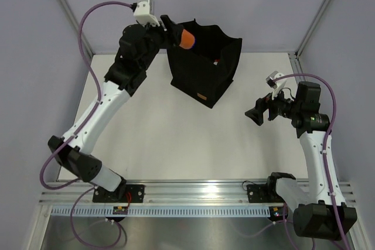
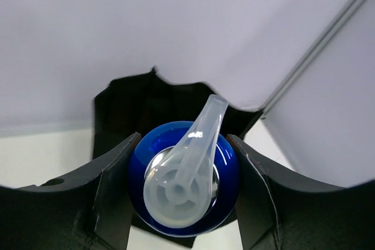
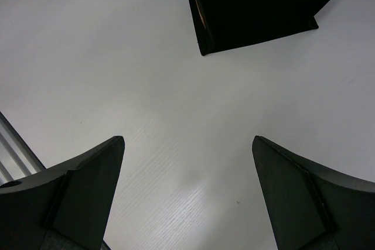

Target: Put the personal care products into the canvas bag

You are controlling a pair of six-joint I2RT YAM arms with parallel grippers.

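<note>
My left gripper (image 1: 177,34) pinches the orange bottle (image 1: 187,39) above the canvas bag (image 1: 202,83); my right gripper (image 1: 256,115), right of the bag, is spread and empty; probably the last bottle.

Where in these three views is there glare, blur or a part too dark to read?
Top external: even light, sharp, but the canvas bag is black inside, little detail. Left wrist: the close blue cap shows bright reflections and looks slightly soft. Right wrist: a pale glare patch on the table.
</note>
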